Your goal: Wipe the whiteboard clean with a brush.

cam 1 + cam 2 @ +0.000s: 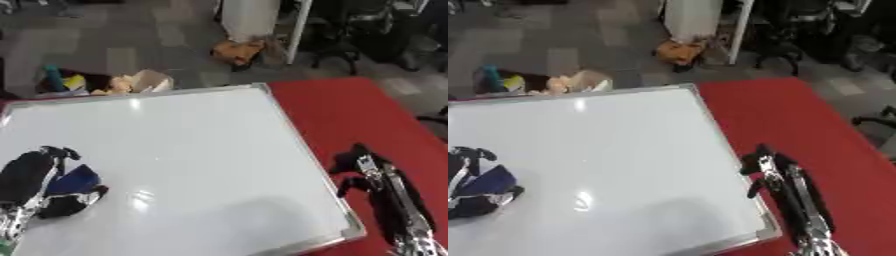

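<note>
We see the whiteboard (192, 150) lying flat over most of a red table (350, 110), its near edge and left side cut off by the frame, its silver frame visible along the far and right edges. Its surface looks blank to us, with only glare spots; we read no writing or label on anything. Our left hand (31, 187) rests on the board near the lower left, partly cut off at the edge, its fingers curled around a dark blue brush (74, 179), of which only a wedge shows between the fingers; we cannot make out its shape beyond that. Our right hand (381, 182) hovers over the red table just beside the board's right edge, fingers bent and pointing toward the board, holding nothing, with the wrist running out of the lower corner. Beyond the table, blurred heaps of things (105, 82) sit on the grey floor.
</note>
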`<control>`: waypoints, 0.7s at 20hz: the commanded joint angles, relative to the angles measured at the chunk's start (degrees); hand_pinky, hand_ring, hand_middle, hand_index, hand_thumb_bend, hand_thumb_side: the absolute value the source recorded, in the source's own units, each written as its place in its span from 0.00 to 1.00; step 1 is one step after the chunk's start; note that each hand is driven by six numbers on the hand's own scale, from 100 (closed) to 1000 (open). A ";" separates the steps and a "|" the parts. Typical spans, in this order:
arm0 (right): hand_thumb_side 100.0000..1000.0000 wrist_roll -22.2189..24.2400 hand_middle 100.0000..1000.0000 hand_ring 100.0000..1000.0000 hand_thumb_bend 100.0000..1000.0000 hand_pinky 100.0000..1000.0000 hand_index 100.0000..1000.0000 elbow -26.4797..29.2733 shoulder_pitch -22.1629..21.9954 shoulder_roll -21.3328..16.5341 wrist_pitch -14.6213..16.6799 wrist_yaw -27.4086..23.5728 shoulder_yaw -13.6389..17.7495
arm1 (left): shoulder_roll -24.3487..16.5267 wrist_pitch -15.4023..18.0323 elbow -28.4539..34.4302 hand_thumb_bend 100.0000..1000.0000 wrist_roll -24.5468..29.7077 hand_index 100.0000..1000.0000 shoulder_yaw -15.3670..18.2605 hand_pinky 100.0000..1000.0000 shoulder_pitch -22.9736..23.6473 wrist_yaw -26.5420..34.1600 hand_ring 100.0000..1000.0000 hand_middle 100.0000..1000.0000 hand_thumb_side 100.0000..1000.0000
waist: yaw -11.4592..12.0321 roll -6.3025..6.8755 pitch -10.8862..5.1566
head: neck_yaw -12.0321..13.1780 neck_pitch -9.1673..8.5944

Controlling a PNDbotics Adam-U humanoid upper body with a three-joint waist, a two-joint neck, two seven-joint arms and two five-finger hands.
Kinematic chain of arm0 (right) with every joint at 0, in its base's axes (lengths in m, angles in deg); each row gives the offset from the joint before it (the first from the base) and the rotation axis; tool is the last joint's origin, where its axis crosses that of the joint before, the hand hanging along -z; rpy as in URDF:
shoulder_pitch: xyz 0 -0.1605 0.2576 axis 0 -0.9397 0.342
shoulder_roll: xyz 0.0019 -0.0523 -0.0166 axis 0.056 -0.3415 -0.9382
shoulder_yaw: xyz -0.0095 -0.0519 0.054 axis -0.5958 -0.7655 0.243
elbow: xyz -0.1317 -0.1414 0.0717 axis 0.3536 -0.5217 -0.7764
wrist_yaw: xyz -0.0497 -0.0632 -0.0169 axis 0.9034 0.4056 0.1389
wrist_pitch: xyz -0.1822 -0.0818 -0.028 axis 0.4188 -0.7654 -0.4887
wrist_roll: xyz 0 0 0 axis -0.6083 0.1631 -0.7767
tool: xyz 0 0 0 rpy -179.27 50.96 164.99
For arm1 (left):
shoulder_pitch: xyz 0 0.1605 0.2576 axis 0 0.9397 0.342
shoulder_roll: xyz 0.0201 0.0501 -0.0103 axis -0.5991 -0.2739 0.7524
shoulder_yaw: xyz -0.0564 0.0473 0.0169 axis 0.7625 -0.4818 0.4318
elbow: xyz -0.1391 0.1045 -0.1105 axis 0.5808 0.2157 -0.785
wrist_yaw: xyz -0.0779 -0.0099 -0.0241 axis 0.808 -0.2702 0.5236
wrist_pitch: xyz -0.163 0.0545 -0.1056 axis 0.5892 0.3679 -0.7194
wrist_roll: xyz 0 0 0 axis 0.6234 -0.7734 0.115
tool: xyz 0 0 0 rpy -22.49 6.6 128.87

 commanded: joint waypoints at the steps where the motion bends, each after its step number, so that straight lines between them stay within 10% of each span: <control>1: 0.82 -0.05 0.44 0.54 0.00 0.24 0.56 1.23 0.18 -1.06 0.02 0.37 0.43 | -0.52 0.21 0.10 0.67 1.11 0.74 0.14 0.24 -1.00 -0.98 0.54 0.43 0.53 | -0.06 0.01 -0.91 | 0.04 -0.63; 14: 0.82 -0.03 0.44 0.54 0.00 0.24 0.56 1.23 0.24 -1.07 0.03 0.38 0.39 | -0.62 -0.77 0.47 0.48 0.93 0.72 0.66 0.17 -1.06 -0.80 0.49 0.37 0.40 | 0.02 0.00 -0.90 | 0.06 -0.62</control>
